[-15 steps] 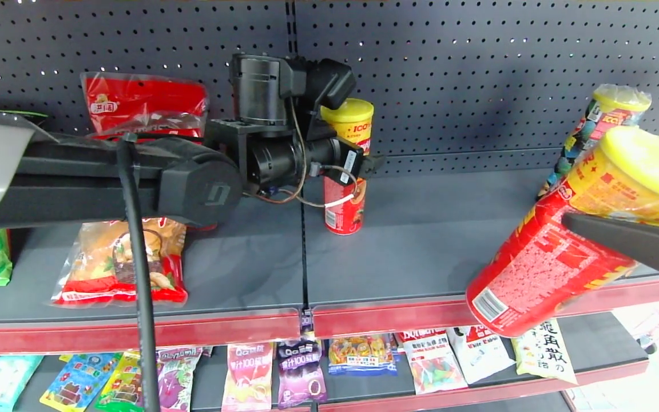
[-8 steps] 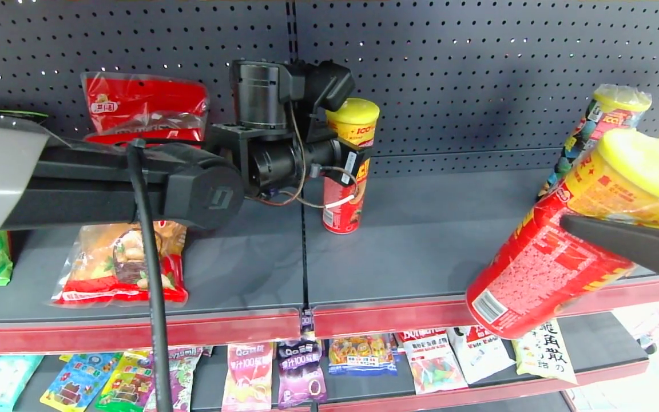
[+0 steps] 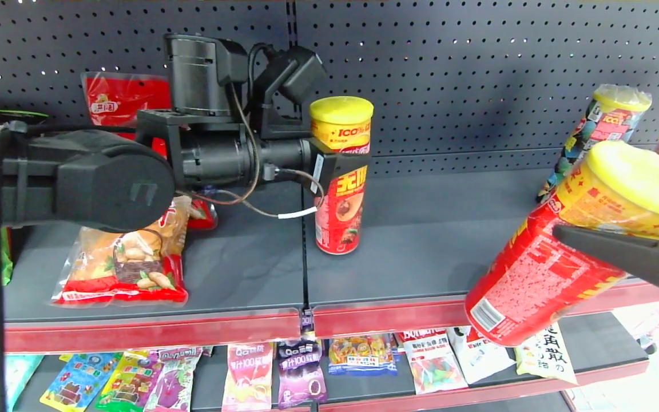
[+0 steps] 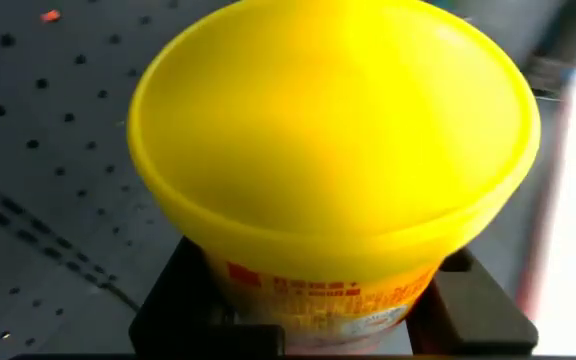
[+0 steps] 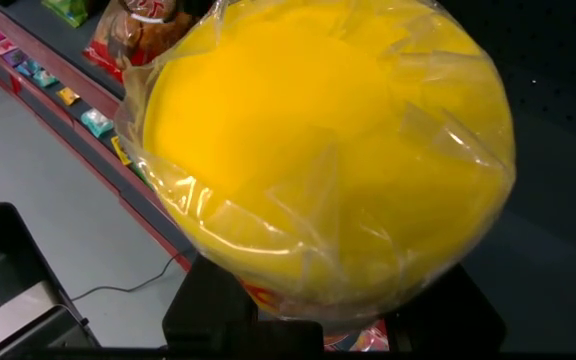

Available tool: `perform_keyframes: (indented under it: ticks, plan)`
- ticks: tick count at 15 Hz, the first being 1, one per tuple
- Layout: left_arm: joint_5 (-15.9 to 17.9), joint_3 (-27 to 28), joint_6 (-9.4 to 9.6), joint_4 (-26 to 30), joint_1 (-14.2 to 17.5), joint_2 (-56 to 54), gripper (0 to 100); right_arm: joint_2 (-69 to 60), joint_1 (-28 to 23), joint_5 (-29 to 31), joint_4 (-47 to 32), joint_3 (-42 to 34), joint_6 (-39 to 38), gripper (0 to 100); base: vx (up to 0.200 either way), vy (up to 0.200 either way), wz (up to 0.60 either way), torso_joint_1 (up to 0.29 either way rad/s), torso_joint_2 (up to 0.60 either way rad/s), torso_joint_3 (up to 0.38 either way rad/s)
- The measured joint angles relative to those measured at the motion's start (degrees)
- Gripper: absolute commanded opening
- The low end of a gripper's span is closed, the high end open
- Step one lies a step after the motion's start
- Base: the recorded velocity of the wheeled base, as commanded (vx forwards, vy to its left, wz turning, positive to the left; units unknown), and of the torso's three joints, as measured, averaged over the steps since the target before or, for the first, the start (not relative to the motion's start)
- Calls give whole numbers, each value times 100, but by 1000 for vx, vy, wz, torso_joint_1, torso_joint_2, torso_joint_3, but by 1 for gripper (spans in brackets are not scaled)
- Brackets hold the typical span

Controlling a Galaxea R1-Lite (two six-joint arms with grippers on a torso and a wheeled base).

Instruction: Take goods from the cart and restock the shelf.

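Leftward and nearer came the left gripper [image 3: 336, 171], jaws clamped on an upright can [image 3: 342, 134] whose base met or just cleared the shelf [image 3: 421, 240]. The right gripper [image 3: 610, 246] clasped a second can [image 3: 535, 280], tilted lid-up, off the shelf's front edge.

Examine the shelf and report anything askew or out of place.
The wrapped can at the right end of the shelf leans toward the pegboard, unlike the upright can in the left gripper. The right gripper holds the nearest can slanted.
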State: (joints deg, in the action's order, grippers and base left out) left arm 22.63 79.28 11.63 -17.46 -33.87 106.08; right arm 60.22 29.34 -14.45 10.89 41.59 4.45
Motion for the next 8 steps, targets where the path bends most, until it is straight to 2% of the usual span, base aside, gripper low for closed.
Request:
perform_keyframes:
  ticks: [4,6,7,8]
  plan:
    - [1229,-395,99,334,16,-423,0,22,10,-17,-2,57,4,0,0,0,0,0,0,0]
    - [1575,-430,268,340,18,-466,0,30,15,-28,-5,90,4,0,0,0,0,0,0,0]
    - [1786,-434,444,343,22,-443,0,35,15,-28,0,112,1,0,0,0,0,0,0,0]
    - [1857,-433,519,340,35,-412,0,39,17,-30,-2,129,4,0,0,0,0,0,0,0]
